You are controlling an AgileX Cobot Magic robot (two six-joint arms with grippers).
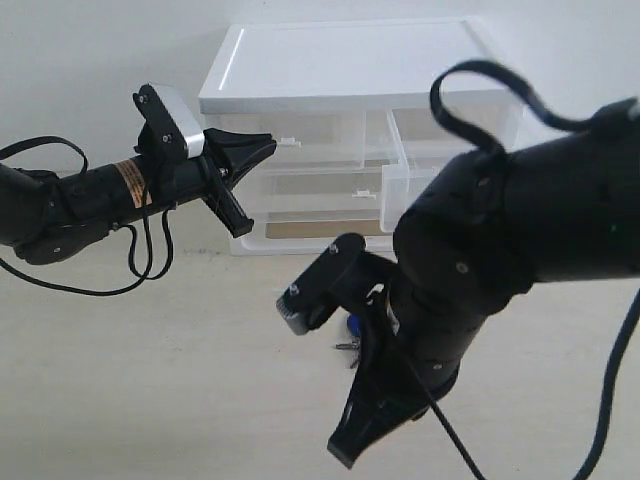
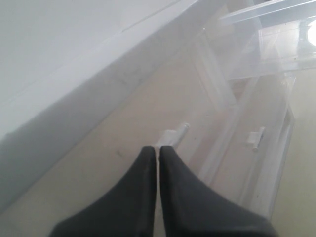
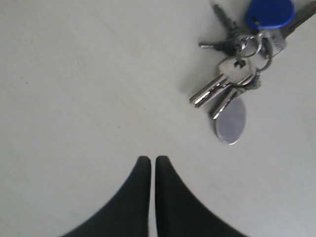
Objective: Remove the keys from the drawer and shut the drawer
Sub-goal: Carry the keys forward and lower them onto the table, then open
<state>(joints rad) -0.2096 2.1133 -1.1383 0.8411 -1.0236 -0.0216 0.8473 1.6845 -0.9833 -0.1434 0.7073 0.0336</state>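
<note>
On the table, between the front of the drawer unit and the near edge of the surface, the keys lie flat and spread out. Their blue fob and grey oval tag both rest on the tabletop. By this showing the first half of the job is done: the bunch is out of the drawer and down on the surface.

The right gripper hangs over the table with its jaws pressed together and nothing between them. Its tips are apart from the keys, with bare surface in between. In the exterior view the arm covers most of the bunch, and only a bit of blue and some of the metal show beside it.

What is left is the closing. The right-hand small drawer stands pulled out from the unit, its clear front and white tab well forward of the left-hand small drawer beside it. Nothing is touching it.

The left gripper is also pinched shut and holds nothing. It points at the front of the left-hand small drawer, with its tips just beside that drawer's tab handle; whether they touch it cannot be told. Judging from this, a push on the open drawer's front is the remaining step.
</note>
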